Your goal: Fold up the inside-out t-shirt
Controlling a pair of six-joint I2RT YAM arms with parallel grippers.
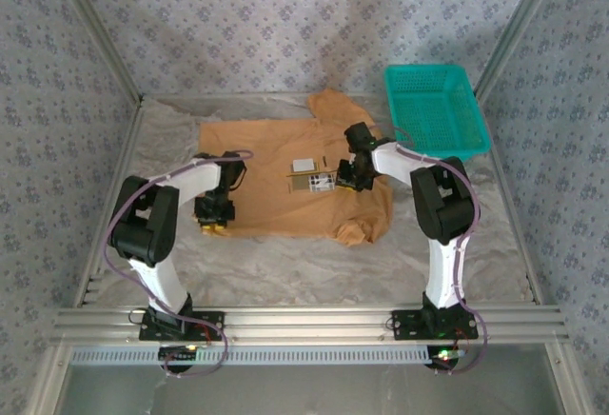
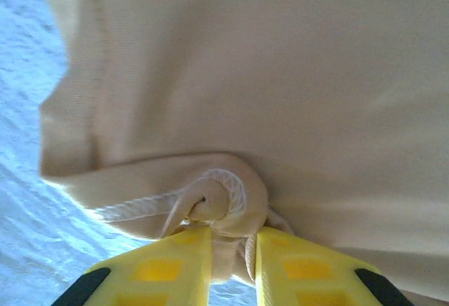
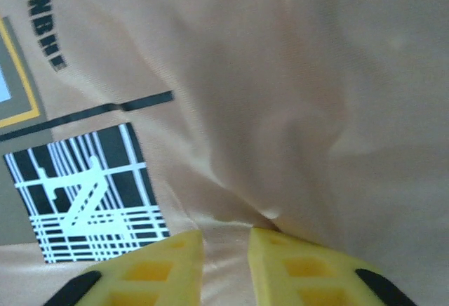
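Inside-out t-shirt (image 1: 276,163) lies spread mostly flat over the middle of the tabletop (image 1: 285,263), its orange-brown cloth reaching toward the far edge, where 1 sleeve (image 1: 333,106) pokes out just beside the teal basket (image 1: 425,69) in the far right corner. The tabletop wears a crinkled white cover. Near the t-shirt's middle sits a small white patch with a dark print (image 1: 309,175) beside it. The near right part of the cloth is rumpled and bunched (image 1: 357,229), while the left side lies smoother. My left claw (image 1: 214,220) is down at the t-shirt's near left corner, toward the left edge of the tabletop. From my left wrist I see that claw (image 2: 233,250) clamped on the cloth: a rolled hem with pale stitching (image 2: 217,204) is bunched up between the 2 yellow fingers (image 2: 168,271), and the white cover (image 2: 28,180) shows off to the left. My right claw (image 1: 344,182) rests on the t-shirt's right half, just beside the print. From my right wrist I see this claw (image 3: 226,250) with its 2 yellow fingers (image 3: 302,271) close together and a fold of cloth lying between them, creases running up from the tips; whether it bites firmly I cannot tell. A black-and-white square graphic (image 3: 84,194) lies just left of it, with dark lettering (image 3: 42,18) further up.
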